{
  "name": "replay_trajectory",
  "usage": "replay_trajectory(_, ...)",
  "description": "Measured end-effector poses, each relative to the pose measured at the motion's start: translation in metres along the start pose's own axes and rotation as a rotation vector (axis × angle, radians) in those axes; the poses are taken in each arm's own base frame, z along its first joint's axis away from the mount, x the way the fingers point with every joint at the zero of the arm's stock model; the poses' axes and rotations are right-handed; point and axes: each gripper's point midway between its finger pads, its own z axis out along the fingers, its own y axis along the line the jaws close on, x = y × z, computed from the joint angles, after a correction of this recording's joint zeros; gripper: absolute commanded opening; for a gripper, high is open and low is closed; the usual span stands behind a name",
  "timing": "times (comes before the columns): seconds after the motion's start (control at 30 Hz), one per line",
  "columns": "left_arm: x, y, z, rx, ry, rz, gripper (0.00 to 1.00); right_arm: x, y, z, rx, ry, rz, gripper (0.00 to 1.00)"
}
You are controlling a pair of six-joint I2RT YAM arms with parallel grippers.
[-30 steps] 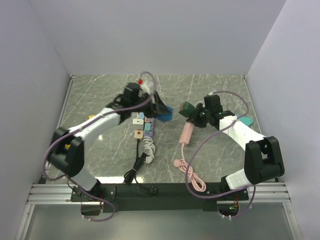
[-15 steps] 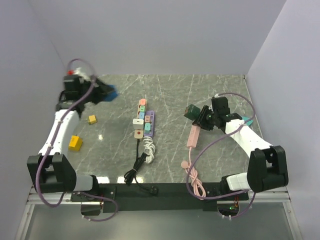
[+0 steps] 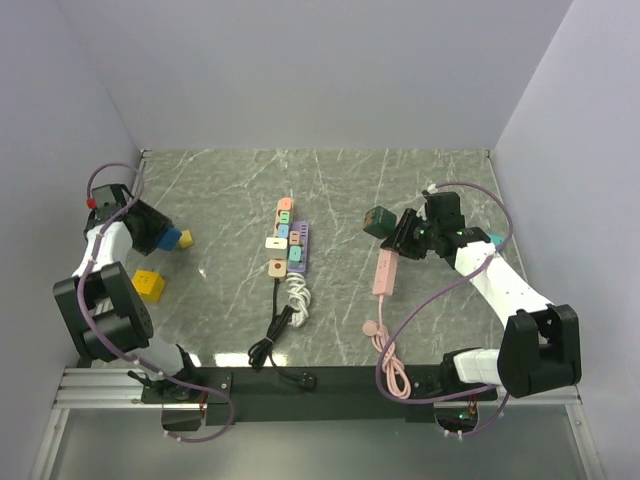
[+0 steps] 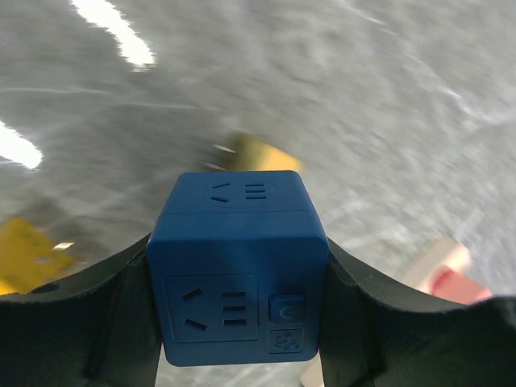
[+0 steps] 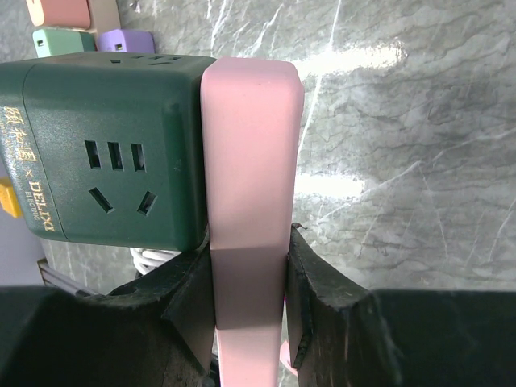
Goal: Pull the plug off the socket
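- The marble table (image 3: 340, 330) carries two power strips (image 3: 290, 245) at its middle, with small coloured plugs in a row on each.
- Your right gripper (image 5: 247, 298) is clamped on a pink strip (image 5: 250, 161) — a green cube (image 5: 105, 161) sits flush against its face.
- Your left gripper (image 3: 160, 237), at the far left edge, grasps the blue cube plug (image 4: 238, 266) — well apart from the middle strips.
- Yellow blocks (image 3: 148, 285) lie near it.

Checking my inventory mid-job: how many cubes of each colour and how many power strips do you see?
Blue cube socket: 1
Green cube socket: 1
Yellow cubes: 2
Pink power strip: 1
Purple power strip: 1
Beige power strip: 1
Total: 7
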Motion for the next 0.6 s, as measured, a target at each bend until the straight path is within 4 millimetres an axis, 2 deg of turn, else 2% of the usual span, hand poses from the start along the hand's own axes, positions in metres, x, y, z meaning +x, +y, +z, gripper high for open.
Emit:
replay_trajectory(0.13, -0.001, 0.032, 0.01, -0.127, -0.003, -0.03, 0.02, 0.003, 0.002, 0.0, -0.007, 0.011, -0.003, 0.0)
replay_trajectory(0.27, 0.002, 0.053, 0.015, -0.224, -0.003, -0.034, 0.05, 0.005, 0.005, 0.0, -0.016, 0.019, -0.008, 0.0)
replay_trajectory(0.33, 0.003, 0.06, 0.014, -0.258, -0.008, -0.035, 0.13, 0.007, 0.007, 0.0, -0.019, 0.023, -0.012, 0.0)
replay_trajectory(0.37, 0.002, 0.062, 0.014, -0.272, -0.012, -0.034, 0.32, 0.008, 0.007, 0.001, -0.02, 0.025, -0.013, 0.0)
replay_trajectory(0.43, 0.001, 0.067, 0.013, -0.296, -0.023, -0.034, 0.53, 0.009, 0.009, 0.001, -0.023, 0.029, -0.018, 0.0)
replay_trajectory(0.5, 0.0, 0.072, 0.012, -0.323, -0.034, -0.038, 0.66, 0.011, 0.012, 0.002, -0.027, 0.033, -0.023, 0.0)
replay_trajectory(0.6, 0.0, 0.076, 0.01, -0.35, -0.039, -0.046, 0.72, 0.013, 0.014, 0.002, -0.032, 0.038, -0.026, 0.0)
